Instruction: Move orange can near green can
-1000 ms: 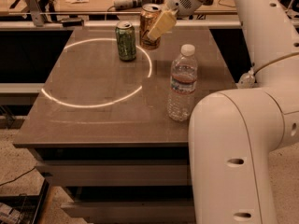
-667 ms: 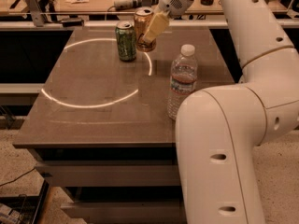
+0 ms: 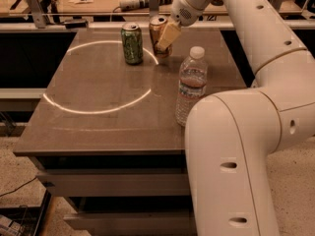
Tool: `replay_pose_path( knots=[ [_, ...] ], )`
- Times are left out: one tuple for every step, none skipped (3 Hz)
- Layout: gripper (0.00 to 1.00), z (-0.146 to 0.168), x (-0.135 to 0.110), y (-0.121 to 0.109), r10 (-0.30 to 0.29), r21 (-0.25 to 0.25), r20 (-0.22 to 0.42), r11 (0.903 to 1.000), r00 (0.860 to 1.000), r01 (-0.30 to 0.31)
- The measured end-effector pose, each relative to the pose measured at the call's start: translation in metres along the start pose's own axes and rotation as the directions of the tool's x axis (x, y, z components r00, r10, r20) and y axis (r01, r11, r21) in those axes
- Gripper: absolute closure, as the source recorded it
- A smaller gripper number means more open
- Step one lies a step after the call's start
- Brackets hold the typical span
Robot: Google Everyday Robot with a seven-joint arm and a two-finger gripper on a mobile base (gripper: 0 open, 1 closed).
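- The gripper [image 3: 163, 40] is at the far side of the table [image 3: 98, 132], closed around the orange can [image 3: 156, 31]; 1 pale finger [image 3: 169, 33] lies across the can's right face and the other is hidden behind the can.
- Compared with 1 second ago, the orange can sits lower in the view: it was carried clear above the tabletop, and its base is now down at the surface, on the far right arc of the ring of light [image 3: 93, 109].
- I cannot tell whether the base rests on the table or hangs just above it.
- 0.7 seconds ago the can overlapped the green can [image 3: 132, 43] in the view; now a narrow strip of table shows between the 2, so the descent came with a small drift to the right.
- The green can has not shifted: it stands upright at the same spot on the ring's far edge.
- The orange can is upright, just beside the green can on its right, apart from it.
- The water bottle [image 3: 192, 85] stands nearer the camera, well apart from both cans and out of the way.
- Judged from this, the carrying part looks finished and placement is in hand.
- What remains is to set the can down fully, open the fingers and draw the arm [image 3: 266, 38] back without tipping either can.
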State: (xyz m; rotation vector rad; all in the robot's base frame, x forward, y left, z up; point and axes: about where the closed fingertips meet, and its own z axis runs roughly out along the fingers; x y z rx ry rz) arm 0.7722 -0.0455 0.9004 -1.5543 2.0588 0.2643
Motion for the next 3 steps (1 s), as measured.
replay_pose_path(
  knots=[
    [1.00, 0.015, 0.011, -0.004, 0.059, 0.006, 0.009, 0.9982, 0.998, -0.059],
    [1.00, 0.024, 0.013, 0.001, 0.082, -0.022, 0.030, 0.9964, 0.996, -0.081],
    [0.84, 0.029, 0.013, 0.002, 0.081, -0.026, 0.028, 0.9964, 0.996, -0.081]
  ],
)
